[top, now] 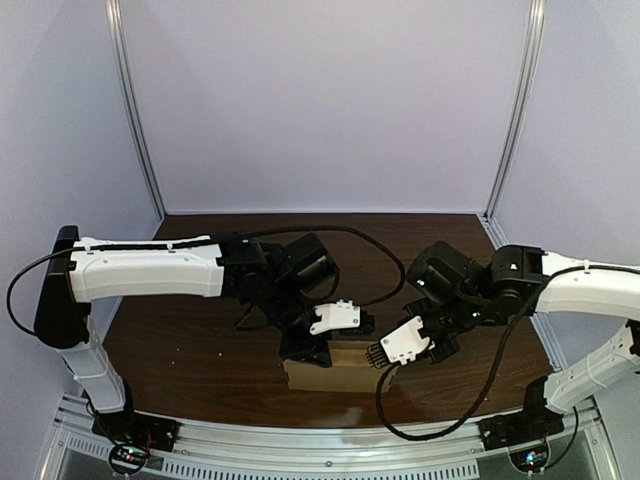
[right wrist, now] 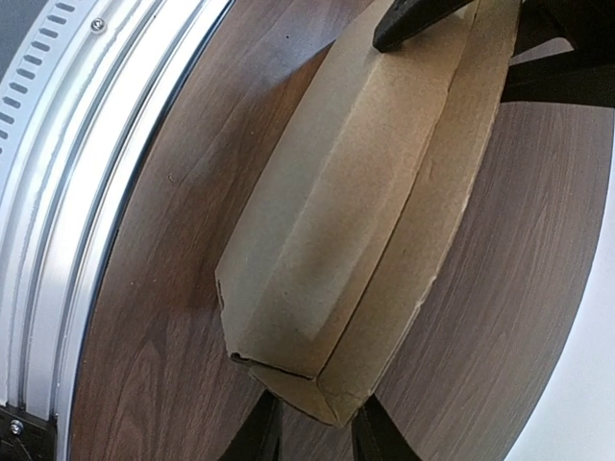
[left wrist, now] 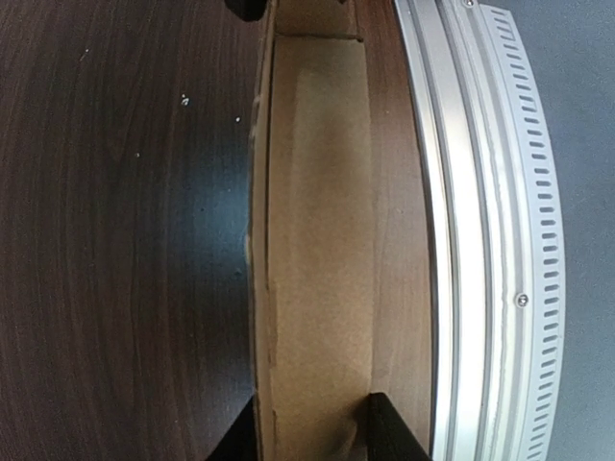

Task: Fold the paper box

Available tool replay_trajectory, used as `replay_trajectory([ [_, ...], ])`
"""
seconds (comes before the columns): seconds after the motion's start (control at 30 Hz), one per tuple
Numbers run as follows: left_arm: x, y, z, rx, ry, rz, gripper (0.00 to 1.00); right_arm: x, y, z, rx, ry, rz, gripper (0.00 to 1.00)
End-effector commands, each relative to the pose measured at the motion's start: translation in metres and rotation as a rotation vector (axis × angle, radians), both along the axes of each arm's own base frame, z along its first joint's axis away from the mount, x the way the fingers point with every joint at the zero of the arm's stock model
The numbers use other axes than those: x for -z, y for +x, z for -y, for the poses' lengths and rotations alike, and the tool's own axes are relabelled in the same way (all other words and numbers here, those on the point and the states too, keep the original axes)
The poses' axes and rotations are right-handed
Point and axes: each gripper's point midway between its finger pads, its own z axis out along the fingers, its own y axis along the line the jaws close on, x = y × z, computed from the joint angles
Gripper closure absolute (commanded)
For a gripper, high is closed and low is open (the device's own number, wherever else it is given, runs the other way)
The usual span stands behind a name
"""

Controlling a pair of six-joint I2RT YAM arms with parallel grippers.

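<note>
**Box half folded, held at both ends**

The box lies on the worktop at its near edge, just beside the rail, between our two arms. Our left tool pinches one end, a finger on each long side. Our right tool seems to nip the corner of the other end. We judge the work about midway. The long panels are creased and raised, but the shape bulges and gapes at the right end, so squaring and closing remain.
</note>
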Motion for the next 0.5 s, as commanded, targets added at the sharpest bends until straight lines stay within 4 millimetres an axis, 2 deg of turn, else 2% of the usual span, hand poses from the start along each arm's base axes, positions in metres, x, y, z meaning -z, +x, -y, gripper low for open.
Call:
replay_trajectory([
  [0.0,0.008,0.012,-0.002,-0.039,0.021,0.050,0.67,0.003,0.001,0.004,0.004,-0.017,0.041,0.76],
  [0.27,0.010,0.015,-0.002,-0.053,0.032,0.062,0.68,0.006,0.000,0.004,0.001,-0.034,0.087,0.76],
  [0.47,0.012,0.018,-0.003,-0.061,0.040,0.074,0.68,0.017,-0.004,0.010,-0.046,-0.095,0.167,0.77],
])
